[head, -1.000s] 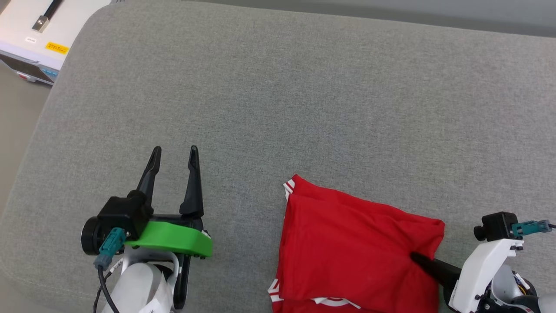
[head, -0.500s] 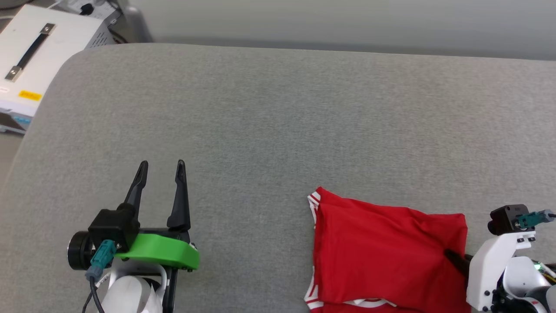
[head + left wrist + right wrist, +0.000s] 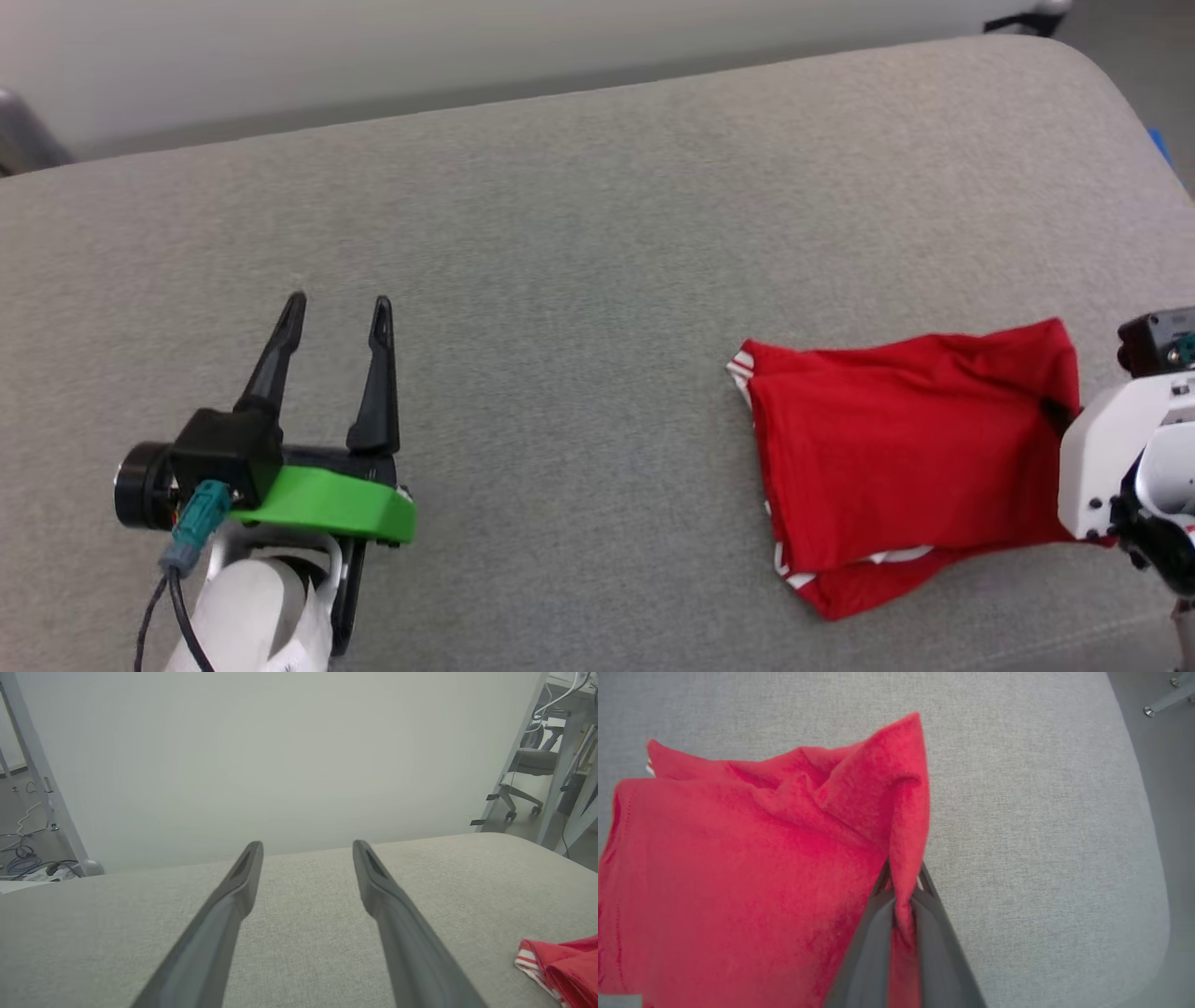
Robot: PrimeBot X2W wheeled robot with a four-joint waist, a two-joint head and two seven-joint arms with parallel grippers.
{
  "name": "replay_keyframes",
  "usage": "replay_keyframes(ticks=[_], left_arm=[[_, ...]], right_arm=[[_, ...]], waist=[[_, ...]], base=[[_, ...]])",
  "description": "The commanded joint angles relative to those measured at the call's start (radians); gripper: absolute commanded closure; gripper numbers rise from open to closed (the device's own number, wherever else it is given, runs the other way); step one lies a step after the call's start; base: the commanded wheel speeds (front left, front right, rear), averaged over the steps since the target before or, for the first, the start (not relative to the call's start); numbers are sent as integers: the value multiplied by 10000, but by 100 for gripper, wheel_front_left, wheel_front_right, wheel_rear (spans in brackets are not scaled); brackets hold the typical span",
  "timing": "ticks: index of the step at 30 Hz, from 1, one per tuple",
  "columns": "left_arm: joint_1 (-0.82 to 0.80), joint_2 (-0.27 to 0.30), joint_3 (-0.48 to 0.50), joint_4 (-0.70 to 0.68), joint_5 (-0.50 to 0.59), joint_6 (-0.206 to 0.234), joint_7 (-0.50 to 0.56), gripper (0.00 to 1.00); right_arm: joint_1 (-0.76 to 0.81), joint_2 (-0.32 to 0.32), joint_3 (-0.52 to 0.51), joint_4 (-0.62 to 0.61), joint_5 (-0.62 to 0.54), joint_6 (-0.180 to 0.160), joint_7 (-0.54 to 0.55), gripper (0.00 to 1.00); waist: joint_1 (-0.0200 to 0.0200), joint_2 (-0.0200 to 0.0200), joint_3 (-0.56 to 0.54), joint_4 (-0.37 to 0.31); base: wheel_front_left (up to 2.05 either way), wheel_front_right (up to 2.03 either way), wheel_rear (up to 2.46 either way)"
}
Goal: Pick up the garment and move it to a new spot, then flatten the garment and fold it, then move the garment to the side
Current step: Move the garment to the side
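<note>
The garment [image 3: 896, 448], a bright red shirt folded into a compact stack with striped trim at its left corner, lies at the right of the grey cushion [image 3: 579, 233]. My right gripper [image 3: 1057, 411] is shut on the garment's right edge; the right wrist view shows red cloth [image 3: 738, 868] pinched between the two dark fingers [image 3: 878, 933], and my right gripper [image 3: 902, 882] holds a raised fold. My left gripper [image 3: 338, 313] hovers open over bare cushion far to the left, its fingers [image 3: 233, 905] spread with nothing between them. A corner of the garment [image 3: 560, 966] shows in the left wrist view.
The cushion's rounded right edge [image 3: 1143, 826] lies close beside the garment, with floor beyond. A pale wall [image 3: 280, 756] stands behind the cushion. A chair [image 3: 528, 770] and desk legs are at the far right.
The head camera has swung right, so the white box at left is out of frame. The garment has been dragged right by my right gripper. My left gripper stays open.
</note>
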Motion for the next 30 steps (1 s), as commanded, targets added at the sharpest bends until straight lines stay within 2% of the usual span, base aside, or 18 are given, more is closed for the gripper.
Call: replay_keyframes(ticks=[1,4,9,15,21,26,30], left_arm=[[-345,139,-30,-143,98,-34,80,0],[-749,324,-113,-465,260,-92,350,0],[-1490,597,-298,-1177,559,-225,797,0],[-2517,808,-586,-1945,884,-447,1300,0],[-3283,908,-750,-2340,1034,-631,1498,0],[-3577,937,-815,-2393,1088,-679,1468,0],[-3662,870,-887,-2238,1080,-664,1350,0]], right_arm=[[-474,-110,-69,258,-128,-82,-187,100],[-1360,-238,-358,1121,-229,-82,-647,100],[-2836,-679,-1023,2538,-634,-82,-1481,100],[-4650,-1328,-2174,4420,-1411,-82,-2616,100],[-5941,-1808,-3166,5792,-2327,-82,-3696,100],[-6550,-1747,-3813,6619,-3095,-82,-4612,100],[-6763,-1450,-4455,7268,-3877,-82,-5126,98]], waist=[[0,0,1171,-1422],[0,0,1770,-1716],[0,0,2824,-1840],[0,0,4055,-1586],[0,0,4843,-1256],[0,0,5219,-1044],[0,0,5294,-916]], base=[[0,0,0],[0,0,0],[0,0,0],[0,0,0],[0,0,0],[0,0,0],[0,0,0]])
